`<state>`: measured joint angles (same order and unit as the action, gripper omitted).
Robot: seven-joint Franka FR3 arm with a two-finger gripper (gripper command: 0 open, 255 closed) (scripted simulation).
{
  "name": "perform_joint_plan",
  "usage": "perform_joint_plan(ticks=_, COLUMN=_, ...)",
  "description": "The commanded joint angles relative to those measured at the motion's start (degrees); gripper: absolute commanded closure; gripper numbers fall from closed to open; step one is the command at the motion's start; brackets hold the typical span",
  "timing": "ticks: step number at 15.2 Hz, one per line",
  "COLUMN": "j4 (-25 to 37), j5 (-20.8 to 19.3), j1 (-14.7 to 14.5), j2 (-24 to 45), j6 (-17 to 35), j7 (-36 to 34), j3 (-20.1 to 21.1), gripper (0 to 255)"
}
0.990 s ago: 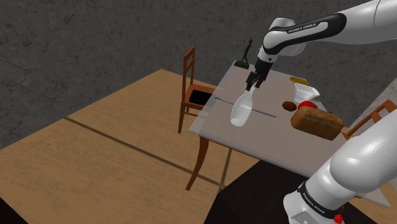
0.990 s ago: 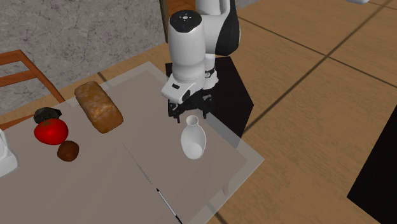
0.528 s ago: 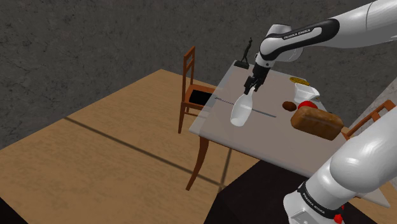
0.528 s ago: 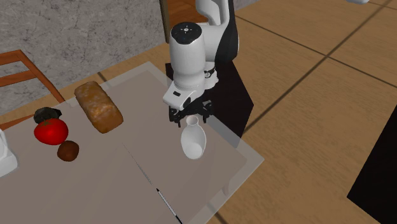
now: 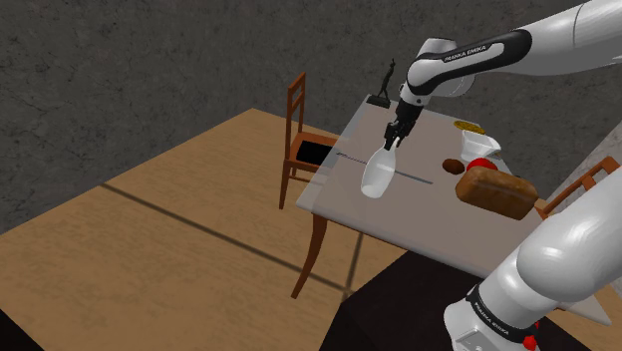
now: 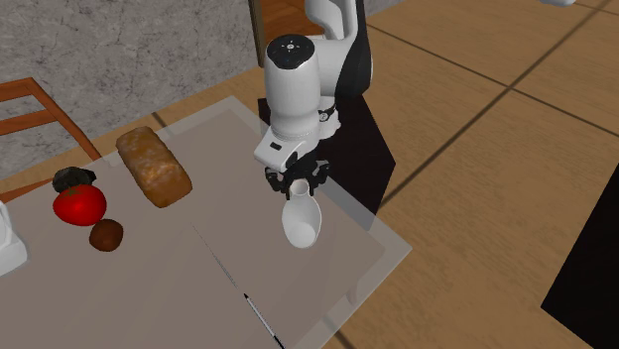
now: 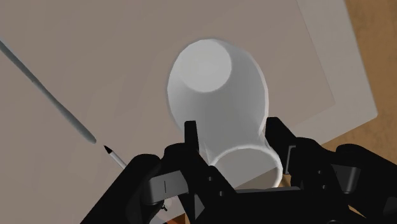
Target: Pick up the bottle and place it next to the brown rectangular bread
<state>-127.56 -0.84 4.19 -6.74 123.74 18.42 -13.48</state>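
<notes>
Gripper: the all-black two-finger gripper (image 7: 234, 137) (image 6: 298, 184) (image 5: 393, 137) points down at the tabletop from the end of the white arm.
Fingers: the fingers (image 7: 191, 137) are open around the bottle's neck, one on either side, just under its flared mouth.
Bottle: the white round-bellied bottle (image 7: 216, 83) (image 6: 302, 223) (image 5: 378, 175) stands below the fingertips, mouth up between them and belly toward the table. It leans a little, and its base touches the surface.
Table: the pale grey table (image 6: 198, 297) (image 7: 114, 57) lies under the bottle, with one corner close by.
Rod: a thin grey rod (image 7: 51, 98) lies flat on the table, off to one side of the fingers and apart from the bottle.
Bread: the brown rectangular bread loaf (image 6: 154, 167) (image 5: 495, 194) lies well apart from the fingers, across bare tabletop.
Past the bread: a red round fruit (image 6: 79, 205), a small brown round lump (image 6: 106, 235) and a dark lump (image 6: 71, 177) sit close together, farther from the fingers than the loaf.
Chair: a brown wooden chair (image 5: 297, 105) stands at the table's far edge.
Statuette: a small dark figurine (image 5: 385, 82) stands on the farthest corner.
</notes>
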Motion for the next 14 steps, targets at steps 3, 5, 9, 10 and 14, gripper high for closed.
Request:
perform_joint_plan(ticks=3, j4=-0.01, j5=0.00, j1=0.00, j2=0.00, j6=0.00, j7=0.00, j3=0.00, gripper=255)
perform_joint_plan(ticks=5, j4=-0.01, j5=0.00, j1=0.00, j2=0.01, j6=0.00, j7=0.00, j3=0.00, gripper=255)
perform_joint_plan(ticks=9, j4=1.46, j5=-0.21, j1=-0.01, j2=-0.87, j6=-2.32, j7=-0.19, j3=0.09, gripper=255)
perform_joint_plan(ticks=10, j4=1.97, j5=-0.27, j1=-0.01, j2=-1.14, j6=-3.09, j7=-0.25, j3=0.12, gripper=255)
perform_joint_plan(ticks=14, j4=4.14, j5=-0.47, j1=-0.02, j2=-2.09, j6=-6.19, j7=-0.45, j3=0.24, gripper=255)
